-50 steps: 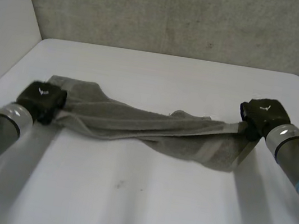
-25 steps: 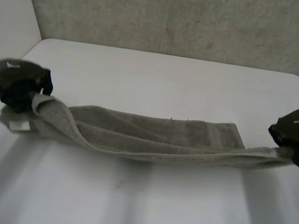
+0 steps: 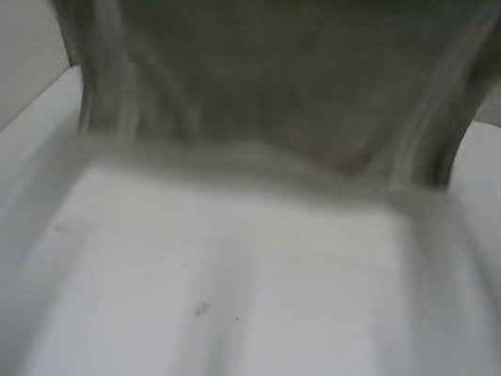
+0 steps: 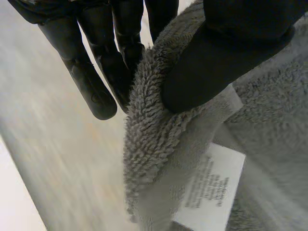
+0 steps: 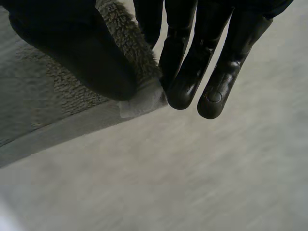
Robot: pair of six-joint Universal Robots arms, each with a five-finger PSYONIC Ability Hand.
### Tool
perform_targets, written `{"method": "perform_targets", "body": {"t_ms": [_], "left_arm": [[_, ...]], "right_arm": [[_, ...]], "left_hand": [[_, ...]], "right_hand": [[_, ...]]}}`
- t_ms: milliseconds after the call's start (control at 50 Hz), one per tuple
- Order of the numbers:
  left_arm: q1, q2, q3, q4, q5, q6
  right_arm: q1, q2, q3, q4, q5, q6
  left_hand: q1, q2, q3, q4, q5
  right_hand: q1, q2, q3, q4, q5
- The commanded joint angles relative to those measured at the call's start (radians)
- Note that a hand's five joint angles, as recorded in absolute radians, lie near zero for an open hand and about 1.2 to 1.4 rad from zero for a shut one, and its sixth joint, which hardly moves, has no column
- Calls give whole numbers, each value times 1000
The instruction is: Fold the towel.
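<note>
I hold the towel [image 3: 277, 78] hanging spread over the table [image 3: 239, 320]. My left hand [image 4: 226, 53] and right hand [image 5: 72, 53] each pinch a top corner between thumb and fingers [image 5: 192, 62]. I judge no fold is made yet.

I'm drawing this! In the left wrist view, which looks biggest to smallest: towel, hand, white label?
1. towel: takes up the most room.
2. left hand: nearly as much, but it is nearest the camera, so I'm unsure.
3. white label: smallest by far.
</note>
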Motion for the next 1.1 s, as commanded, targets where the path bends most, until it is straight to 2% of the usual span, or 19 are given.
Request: {"method": "perform_targets", "body": {"t_ms": [20, 200, 300, 400, 480, 520, 580, 620, 640, 680, 700, 740, 760, 800, 860, 980, 1100], "left_arm": [[3, 81, -180, 164, -2, -200], [2, 61, -464, 176, 24, -203], [3, 3, -691, 288, 57, -200], [3, -33, -807, 360, 61, -199], [5, -36, -866, 357, 61, -180], [16, -11, -935, 319, 62, -134], [19, 13, -966, 282, 67, -97], [22, 91, -1024, 177, 77, -3], [22, 92, -1024, 176, 77, -2], [37, 162, -1077, 30, 81, 94], [37, 162, -1078, 29, 81, 94], [65, 246, -1119, -141, 81, 152], [65, 247, -1119, -141, 81, 153], [85, 332, -1140, -279, 97, 166], [98, 354, -1142, -312, 113, 170], [144, 351, -1130, -249, 197, 166], [105, 222, -1070, -169, 205, 153]], "right_arm": [[0, -54, 146, -107, -52, 16], [-11, -51, 346, -108, -164, 14], [-12, 7, 513, -100, -249, 4], [-17, 67, 622, -100, -266, -33], [-18, 81, 687, -91, -264, -98], [-26, 67, 729, -30, -252, -188], [-46, 62, 742, 24, -249, -228], [-107, 26, 756, 182, -238, -281], [-107, 26, 756, 183, -238, -282], [-173, -63, 756, 388, -207, -305], [-173, -63, 756, 389, -207, -305], [-237, -131, 759, 603, -197, -314], [-238, -131, 759, 604, -197, -314], [-296, -186, 748, 712, -207, -324], [-310, -212, 742, 708, -215, -335], [-313, -225, 743, 585, -247, -325], [-247, -88, 734, 467, -237, -239]], "left_hand": [[207, 181, 184, 179, 190], [207, 181, 184, 179, 190], [207, 181, 184, 179, 190], [207, 181, 184, 179, 190], [207, 181, 184, 179, 190], [207, 181, 184, 179, 190], [207, 181, 184, 179, 190], [207, 181, 184, 179, 190], [207, 181, 184, 179, 190], [207, 181, 184, 179, 190], [207, 181, 184, 179, 190], [207, 181, 184, 179, 190], [207, 181, 184, 179, 190], [207, 181, 184, 179, 190], [207, 181, 184, 179, 190], [207, 181, 184, 179, 190], [207, 181, 184, 179, 190]], "right_hand": [[449, 231, 211, 205, 242], [449, 231, 211, 205, 242], [449, 231, 211, 205, 242], [449, 231, 211, 205, 242], [449, 231, 211, 205, 242], [449, 231, 211, 205, 242], [449, 231, 211, 205, 242], [449, 231, 211, 205, 242], [449, 231, 211, 205, 242], [449, 231, 211, 205, 242], [449, 231, 211, 205, 242], [449, 231, 211, 205, 242], [449, 231, 211, 205, 242], [449, 231, 211, 205, 242], [449, 231, 211, 205, 242], [449, 231, 211, 205, 242], [449, 231, 211, 205, 242]]}}
